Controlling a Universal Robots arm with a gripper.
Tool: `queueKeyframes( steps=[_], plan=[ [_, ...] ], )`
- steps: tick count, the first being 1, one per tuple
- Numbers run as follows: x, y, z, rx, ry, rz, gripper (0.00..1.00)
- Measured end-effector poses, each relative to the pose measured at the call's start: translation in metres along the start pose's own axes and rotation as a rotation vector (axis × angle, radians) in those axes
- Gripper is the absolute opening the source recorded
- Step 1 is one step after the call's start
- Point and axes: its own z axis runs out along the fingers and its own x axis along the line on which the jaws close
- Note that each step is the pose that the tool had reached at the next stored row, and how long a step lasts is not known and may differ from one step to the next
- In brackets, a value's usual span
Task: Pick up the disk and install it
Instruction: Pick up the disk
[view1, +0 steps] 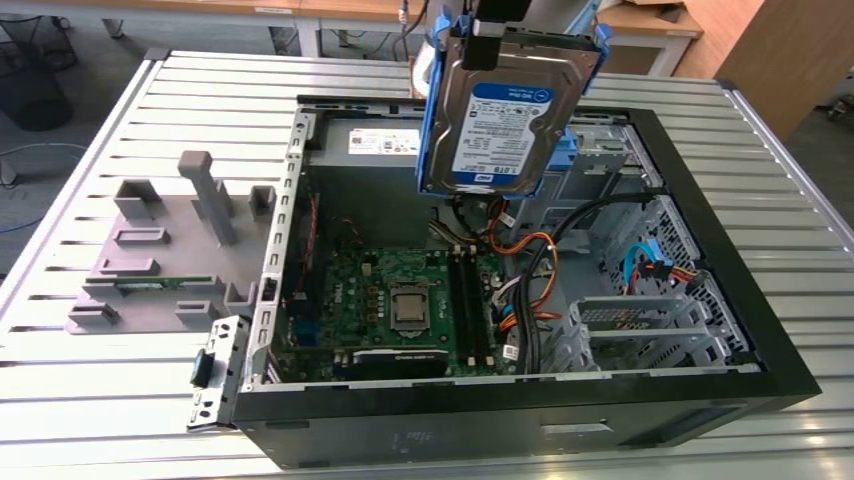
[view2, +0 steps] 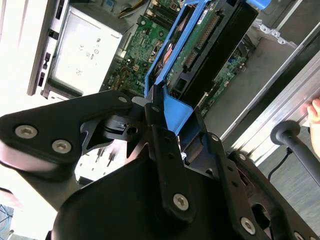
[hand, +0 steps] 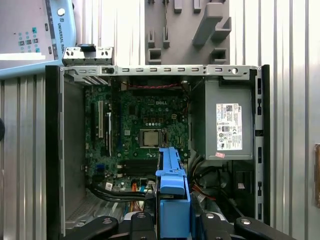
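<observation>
The disk (view1: 505, 135), a silver drive with a white-and-blue label and blue side rails, hangs nearly upright in the air over the rear middle of the open computer case (view1: 507, 405). My gripper (view1: 497, 22) is shut on its top end, clamping the blue rails. In the second wrist view, the black fingers (view2: 167, 150) close on the blue rail of the disk (view2: 200, 45), whose circuit-board side and connectors show. In the first wrist view, the blue edge of the disk (hand: 172, 195) juts out from the gripper (hand: 172, 227) above the motherboard (hand: 142, 132).
The case lies open on a slatted metal table (view1: 120, 400). Inside are the motherboard (view1: 400, 300), the grey power-supply box (hand: 222, 122), loose cables (view1: 534, 260) and a metal drive cage (view1: 607, 150). A grey parts fixture (view1: 160, 250) sits on the exterior view's left. A person's hand (view2: 315, 111) shows nearby.
</observation>
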Motion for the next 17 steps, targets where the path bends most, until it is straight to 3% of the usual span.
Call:
queueKeyframes(
  steps=[17],
  plan=[
    [-0.0001,-0.0073,-0.0001,0.0,0.0,0.0,0.36]
  ],
)
